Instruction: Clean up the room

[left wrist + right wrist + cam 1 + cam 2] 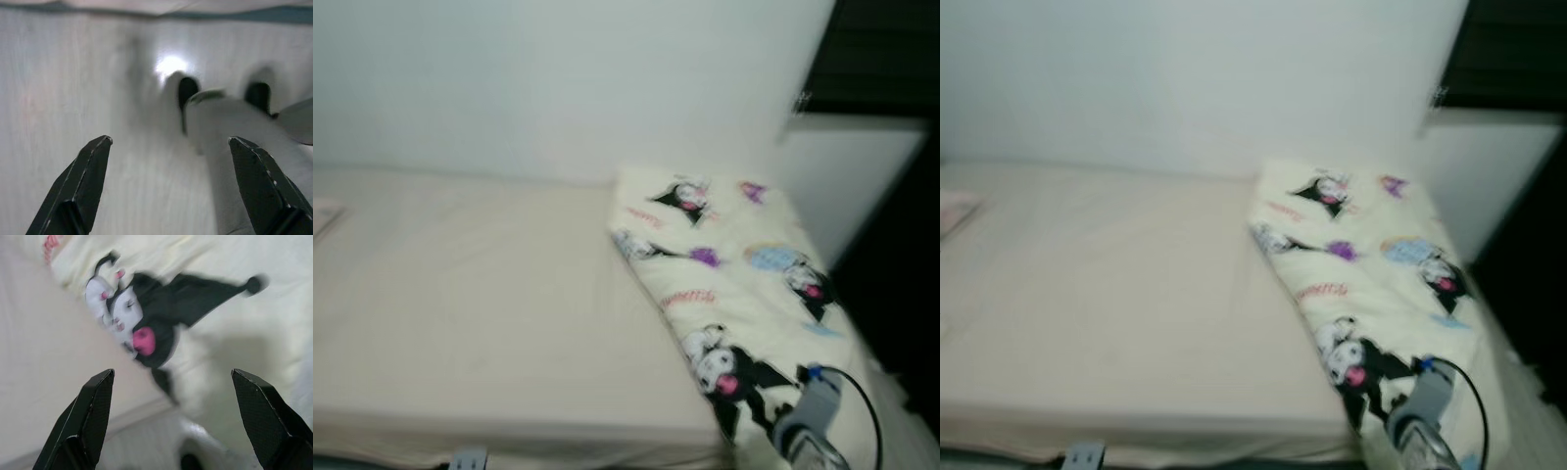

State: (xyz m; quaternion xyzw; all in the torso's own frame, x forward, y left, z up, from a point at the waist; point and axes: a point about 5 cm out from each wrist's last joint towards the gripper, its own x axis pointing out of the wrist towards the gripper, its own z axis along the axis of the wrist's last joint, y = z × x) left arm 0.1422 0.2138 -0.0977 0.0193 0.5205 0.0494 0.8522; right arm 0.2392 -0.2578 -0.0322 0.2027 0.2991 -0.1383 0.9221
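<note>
Blanket (734, 284), cartoon-printed, lies along the bed's (480, 313) right side; I see my right gripper (173, 418) spread wide above it, left gripper (168, 188) spread wide over pale floor (58, 88).

No legible text, labels or numbers. Red script-like marks on the cartoon-print blanket (734, 284) sit among the printed characters, too blurred to read. Nothing readable on the bed (480, 304) or the wall.
</note>
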